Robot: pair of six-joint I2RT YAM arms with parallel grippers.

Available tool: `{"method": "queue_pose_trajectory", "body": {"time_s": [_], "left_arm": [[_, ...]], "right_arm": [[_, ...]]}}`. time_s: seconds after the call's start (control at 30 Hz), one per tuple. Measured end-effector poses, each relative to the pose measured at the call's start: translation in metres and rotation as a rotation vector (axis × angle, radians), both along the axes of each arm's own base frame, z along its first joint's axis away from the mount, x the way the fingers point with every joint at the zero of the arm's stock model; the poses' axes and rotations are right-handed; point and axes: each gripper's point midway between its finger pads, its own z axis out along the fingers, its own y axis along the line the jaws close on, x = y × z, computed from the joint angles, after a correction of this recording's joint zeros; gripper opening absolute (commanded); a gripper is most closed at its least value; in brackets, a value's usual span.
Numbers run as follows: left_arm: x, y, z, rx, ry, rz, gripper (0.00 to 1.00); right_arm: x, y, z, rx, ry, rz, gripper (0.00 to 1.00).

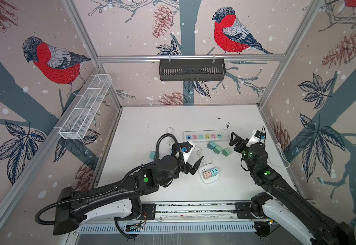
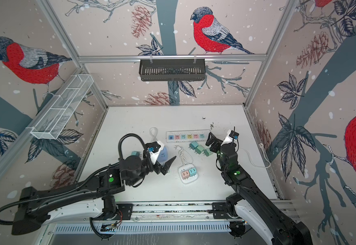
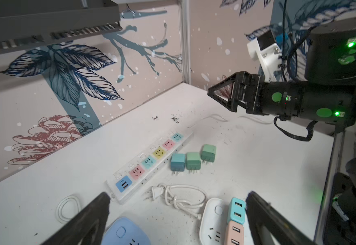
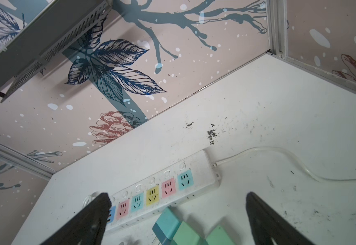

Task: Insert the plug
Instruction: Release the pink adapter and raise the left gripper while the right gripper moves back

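Note:
Two plugs, a cyan one (image 3: 237, 210) and a pink one (image 3: 235, 233), stand side by side in a small white socket block (image 3: 212, 220). My left gripper (image 3: 178, 197) hangs open above the table with nothing between its fingers, and one finger sits just beside the cyan plug. In both top views the left gripper (image 1: 191, 166) (image 2: 165, 166) is left of that block (image 1: 202, 180). Three loose green and teal plugs (image 3: 193, 160) (image 4: 188, 235) lie in front of the long power strip (image 3: 149, 167) (image 4: 202, 167). Above them my right gripper (image 4: 177, 197) (image 1: 234, 142) is open and empty.
A white corded plug (image 3: 154, 192) with a knotted cable lies between the strip and the white block. A round blue socket (image 3: 126, 232) sits under my left wrist. Another teal plug (image 2: 134, 153) lies behind the left arm. The strip's cable (image 4: 278, 152) trails right.

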Motion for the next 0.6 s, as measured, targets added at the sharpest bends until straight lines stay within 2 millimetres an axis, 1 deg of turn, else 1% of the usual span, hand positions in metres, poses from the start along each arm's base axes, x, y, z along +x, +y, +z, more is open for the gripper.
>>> {"method": "queue_pose_trajectory", "body": {"time_s": [0.03,0.1,0.17,0.27,0.37,0.43,0.47,0.5,0.53,0.6], "left_arm": [[-0.001,0.006,0.004,-0.035,-0.007,0.012,0.99],[0.001,0.021,0.022,-0.129,-0.028,0.055,0.99],[0.005,0.033,0.04,-0.219,-0.033,0.113,0.99],[0.014,0.047,0.047,-0.284,-0.013,0.207,0.99],[0.024,0.056,0.048,-0.291,0.018,0.277,0.99],[0.035,0.066,0.058,-0.313,0.037,0.332,0.99],[0.043,0.074,0.062,-0.322,0.048,0.369,0.99],[0.051,0.084,0.063,-0.33,0.061,0.412,0.99],[0.058,0.092,0.061,-0.329,0.071,0.449,0.99],[0.072,0.111,0.048,-0.318,0.108,0.534,0.99]], "right_arm": [[0.001,0.001,0.003,0.004,-0.002,0.008,1.0],[0.003,0.002,0.005,0.025,0.001,0.022,1.0],[0.003,0.002,0.001,0.037,0.018,0.027,1.0],[0.002,-0.001,-0.006,0.049,0.051,0.018,1.0],[0.001,0.008,-0.005,0.051,0.057,0.071,0.83],[-0.001,0.023,-0.002,0.04,0.054,0.136,0.72],[-0.003,0.033,-0.002,0.028,0.056,0.168,0.63],[-0.005,0.044,-0.002,0.01,0.06,0.205,0.56],[-0.007,0.056,-0.002,0.002,0.067,0.238,0.52],[-0.011,0.081,-0.002,-0.038,0.072,0.3,0.49]]}}
